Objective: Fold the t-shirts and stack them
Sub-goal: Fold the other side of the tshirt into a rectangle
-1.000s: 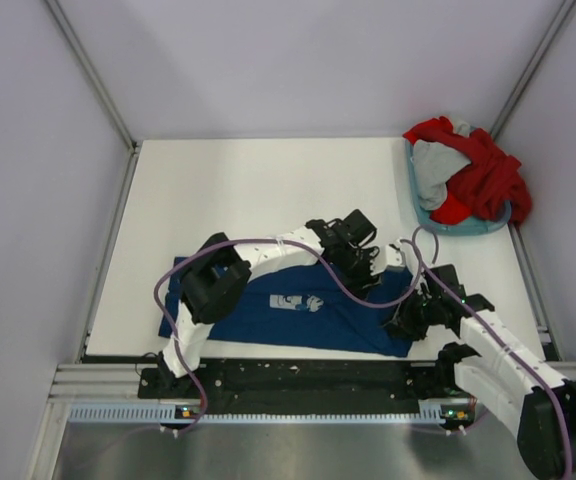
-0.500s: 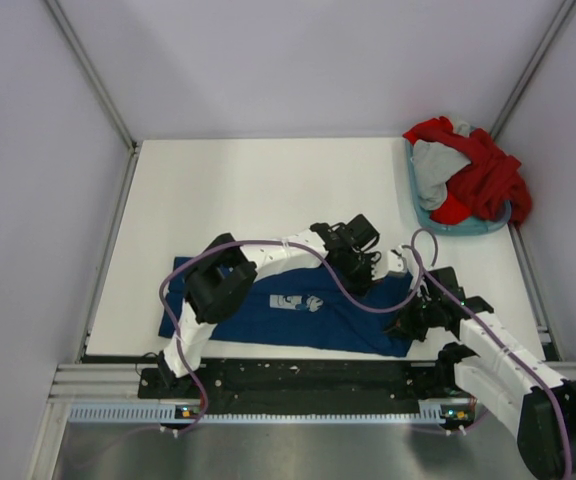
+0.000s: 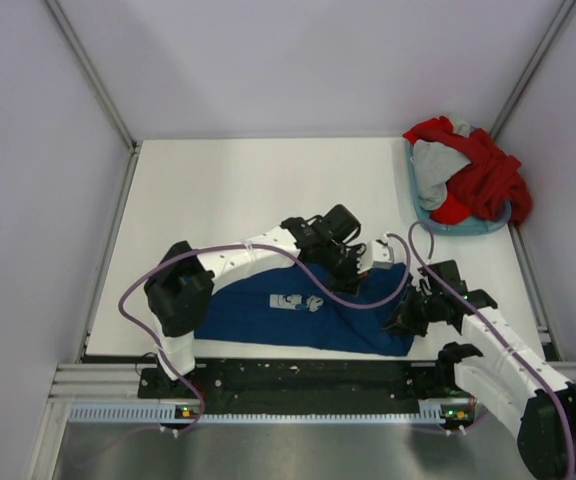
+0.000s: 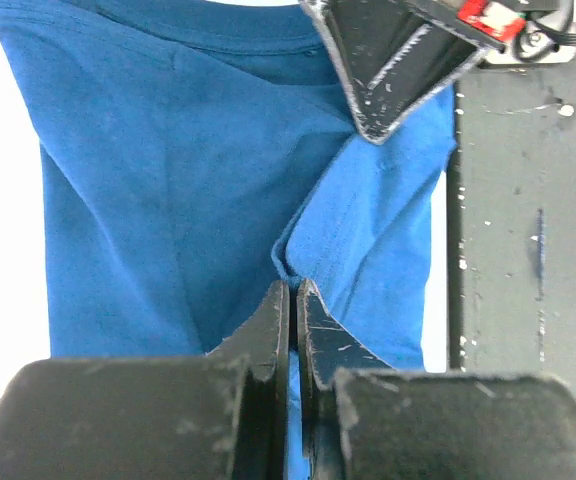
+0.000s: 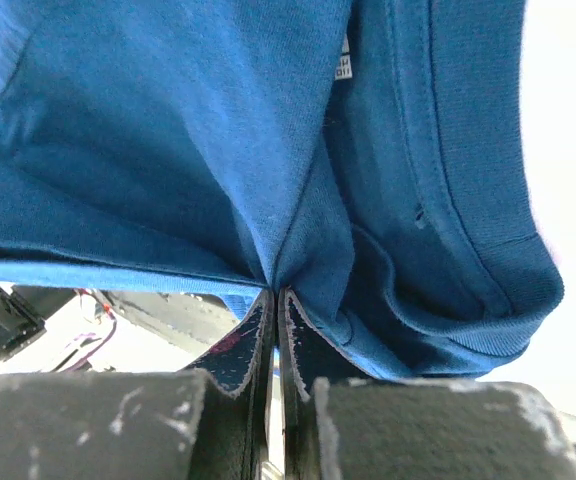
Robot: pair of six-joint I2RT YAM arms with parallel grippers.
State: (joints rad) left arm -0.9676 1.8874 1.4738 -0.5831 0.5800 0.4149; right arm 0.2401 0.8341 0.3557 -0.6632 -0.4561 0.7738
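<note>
My left pincer (image 4: 290, 292) and right pincer (image 5: 275, 293) have just clamped on the navy blue cloth t-shirt (image 3: 288, 318) with its pale print, which lies along the near edge of the counter (image 3: 248, 190); the left has shifted leftward.

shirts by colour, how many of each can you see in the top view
navy blue shirt: 1
grey shirt: 1, in the basket
red shirt: at least 1, heaped in the same basket; I cannot tell whether the folds are more than one
total: at least 3
</note>
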